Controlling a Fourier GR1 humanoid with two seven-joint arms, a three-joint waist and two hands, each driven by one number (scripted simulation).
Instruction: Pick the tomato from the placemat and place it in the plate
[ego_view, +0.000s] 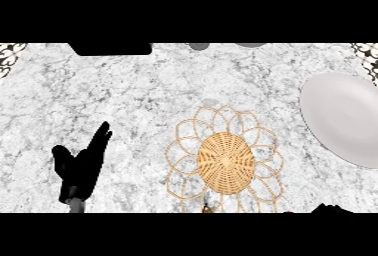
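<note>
A woven wicker placemat (225, 162) with a looped flower edge lies on the marble counter at lower centre, and a small brass-and-black thing shows at its lower edge. To the right lies a white plate (343, 117), bare. A tiny red sliver (288, 212) shows at the lower edge, right of the mat; it may be the tomato, mostly cut off. Beside it, only a small black part of my right hand (334, 209) peeks in. My left hand (80, 167) rests open at lower left, fingers up, apart from the mat.
A black object (111, 48) sits at the counter's far edge, top left, with two grey round things (198, 46) (251, 44) next to it. Patterned pieces mark the top corners (10, 54) (367, 56).
</note>
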